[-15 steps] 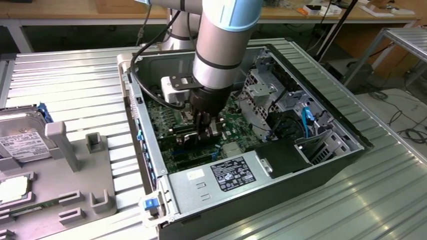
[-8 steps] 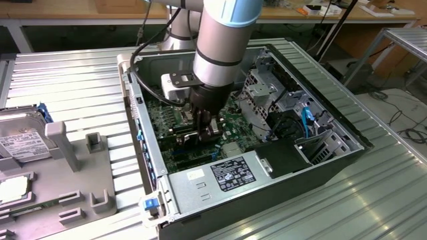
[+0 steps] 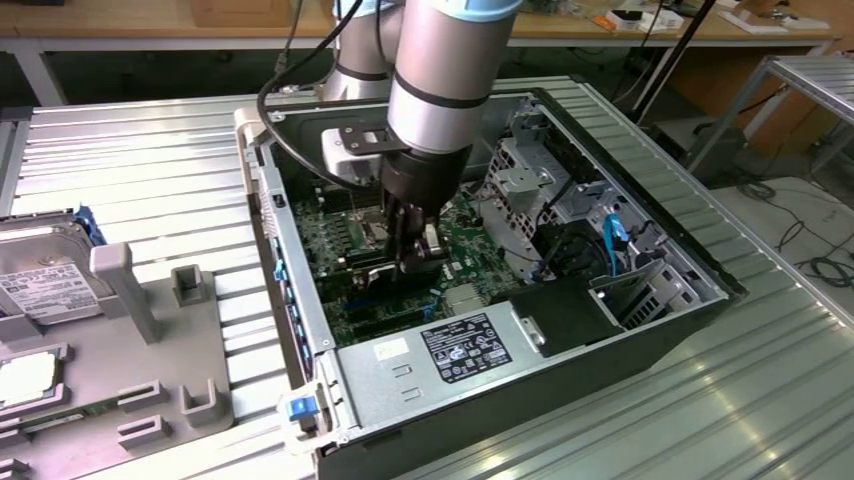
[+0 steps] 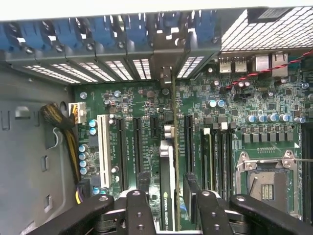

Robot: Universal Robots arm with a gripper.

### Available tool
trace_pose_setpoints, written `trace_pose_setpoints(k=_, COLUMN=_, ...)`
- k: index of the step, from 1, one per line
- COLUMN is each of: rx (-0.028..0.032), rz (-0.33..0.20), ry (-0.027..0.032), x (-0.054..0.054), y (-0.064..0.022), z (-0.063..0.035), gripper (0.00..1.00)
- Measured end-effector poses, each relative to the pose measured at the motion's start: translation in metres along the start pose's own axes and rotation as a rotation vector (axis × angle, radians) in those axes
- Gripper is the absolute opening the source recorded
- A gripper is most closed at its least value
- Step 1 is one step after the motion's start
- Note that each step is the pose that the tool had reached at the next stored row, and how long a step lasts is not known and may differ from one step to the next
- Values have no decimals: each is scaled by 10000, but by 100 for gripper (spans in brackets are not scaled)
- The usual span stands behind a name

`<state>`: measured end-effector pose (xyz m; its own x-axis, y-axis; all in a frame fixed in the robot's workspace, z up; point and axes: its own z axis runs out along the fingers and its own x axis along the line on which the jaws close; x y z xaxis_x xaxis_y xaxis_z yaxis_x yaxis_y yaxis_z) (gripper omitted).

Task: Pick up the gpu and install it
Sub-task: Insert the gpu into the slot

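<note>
The gpu point(image 4: 167, 186) stood edge-on in a motherboard point(image 4: 234, 127) expansion slot inside the open computer case point(image 3: 694, 275), apparently seated. The end effector point(image 4: 167, 193) straddled it, fingers point(image 4: 143, 182) parted on either side; whether they touched it could not be told. Pickup and placement appeared done.

A green motherboard point(image 4: 142, 112) is seen, dotted with blue-topped capacitors and crossed by black slots and one white slot point(image 4: 103, 145); the gpu point(image 4: 168, 196), standing edge-on, is shown green and black with white lettering; the gripper point(image 4: 168, 188) is black. The case point(image 3: 694, 300) is black outside, with blue clips point(image 4: 98, 29) along its rear edge; the table point(image 3: 147, 180) is ribbed silver, and a silver hard drive point(image 3: 40, 285) with a white label is seen at the exterior view's left.
</note>
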<state>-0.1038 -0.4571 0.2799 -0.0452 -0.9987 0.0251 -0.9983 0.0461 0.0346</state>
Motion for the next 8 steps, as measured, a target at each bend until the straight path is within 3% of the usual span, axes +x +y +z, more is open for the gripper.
trace_pose_setpoints(k=3, rx=2, rz=21, ry=96, x=-15, y=2, z=-24, gripper=40)
trace_pose_setpoints(k=5, rx=9, rz=30, ry=283, x=-25, y=2, z=-30, gripper=40)
trace_pose_setpoints(k=8, rx=10, rz=29, ry=283, x=-25, y=2, z=-29, gripper=40)
